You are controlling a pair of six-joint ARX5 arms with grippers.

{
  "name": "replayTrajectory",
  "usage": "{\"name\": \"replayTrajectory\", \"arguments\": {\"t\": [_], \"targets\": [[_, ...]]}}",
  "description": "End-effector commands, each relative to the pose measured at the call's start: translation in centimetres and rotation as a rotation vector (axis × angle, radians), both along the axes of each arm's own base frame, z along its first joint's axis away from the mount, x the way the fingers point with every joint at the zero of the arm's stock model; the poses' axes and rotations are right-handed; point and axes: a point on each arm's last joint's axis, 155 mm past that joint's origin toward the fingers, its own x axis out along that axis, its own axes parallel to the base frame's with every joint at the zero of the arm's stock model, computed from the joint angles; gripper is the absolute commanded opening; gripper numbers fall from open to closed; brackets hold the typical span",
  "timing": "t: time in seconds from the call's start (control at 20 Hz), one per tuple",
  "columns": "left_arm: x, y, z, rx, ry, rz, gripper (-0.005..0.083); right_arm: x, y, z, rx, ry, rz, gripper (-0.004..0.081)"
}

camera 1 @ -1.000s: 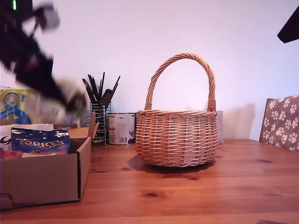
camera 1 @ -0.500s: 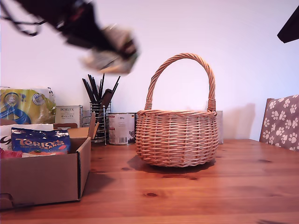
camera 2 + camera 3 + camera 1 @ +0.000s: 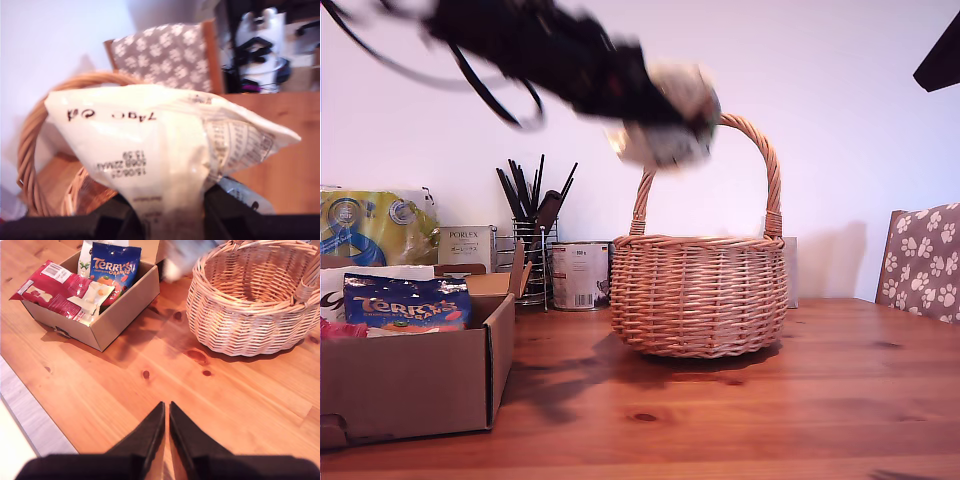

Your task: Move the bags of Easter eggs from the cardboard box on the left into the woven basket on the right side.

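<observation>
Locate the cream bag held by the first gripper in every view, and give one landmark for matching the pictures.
Exterior view: the cream bag hangs blurred at my first gripper, beside the handle of the woven basket, high above the table.
First wrist view: the bag fills the middle, clamped between the jaws.
Second wrist view: only a pale blur between the cardboard box and the basket, probably the bag.
Shared landmark: the basket.

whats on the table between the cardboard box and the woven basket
Only bare wood. My second wrist view shows open tabletop between the cardboard box and the woven basket, with just shadows and knots.
</observation>
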Motion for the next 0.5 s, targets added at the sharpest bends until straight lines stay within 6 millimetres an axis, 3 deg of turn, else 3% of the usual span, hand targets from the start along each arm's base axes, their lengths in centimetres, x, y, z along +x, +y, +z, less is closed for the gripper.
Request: {"name": "replayTrajectory", "arguments": {"t": [0.0,0.45], "targets": [[1.3,-0.6,0.4,-0.036,-0.058,0.034,0.0110,0.1,0.2,0.2,0.004,-0.007,0.004,-0.0013],[6.8,-2.0,-2.2,-0.035,-0.099,0.153,0.0113,0.2,0.2,0.4,0.005,-0.016,0.005,-0.0013]]}}
